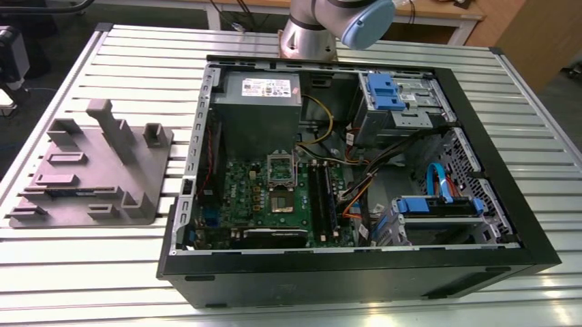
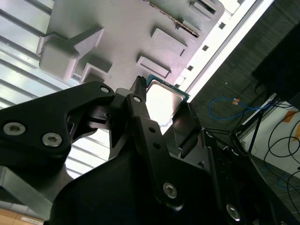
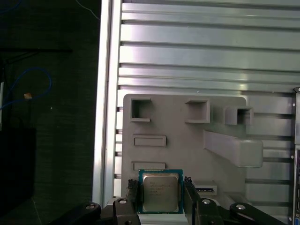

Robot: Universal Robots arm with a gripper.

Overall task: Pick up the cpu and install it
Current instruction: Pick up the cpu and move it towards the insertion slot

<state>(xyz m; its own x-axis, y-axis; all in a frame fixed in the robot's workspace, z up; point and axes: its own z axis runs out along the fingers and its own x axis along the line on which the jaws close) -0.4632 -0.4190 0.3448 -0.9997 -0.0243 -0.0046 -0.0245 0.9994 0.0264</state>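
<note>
The black two-finger gripper (image 3: pixel 160 185) has its jaws closed on the cpu (image 3: pixel 161 191), a small flat square chip with a silvery-grey metal top and a thin green border. In the first wrist view one black finger (image 3: pixel 133 191) presses against one edge of the chip and the other finger touches the opposite edge, so the chip sits squarely between them with its metal face towards the camera. The second wrist view shows the same grip from a slant, the chip bright between the finger ends.

Behind the held chip in both wrist views lies the large grey plastic fixture plate (image 3: pixel 187 154) with its upright blocks and shallow rectangular recesses. The plate rests on the silver slatted aluminium table (image 1: pixel 91 272).

In the exterior view the plate is on the exterior view's left side of the table, just beside the open black computer case (image 1: pixel 364 279), which lies on its side at the middle. Inside the case the green motherboard (image 1: pixel 245 197) occupies the near part towards the exterior view's left, with long narrow black memory sticks (image 1: pixel 320 197) along it. A grey metal power supply box (image 1: pixel 257 102) sits farther back, and blue-fronted drive bays (image 1: pixel 386 92) stand at the far side towards the exterior view's right. The silver robot arm base (image 1: pixel 307 37) rises beyond the far edge of the case.
</note>
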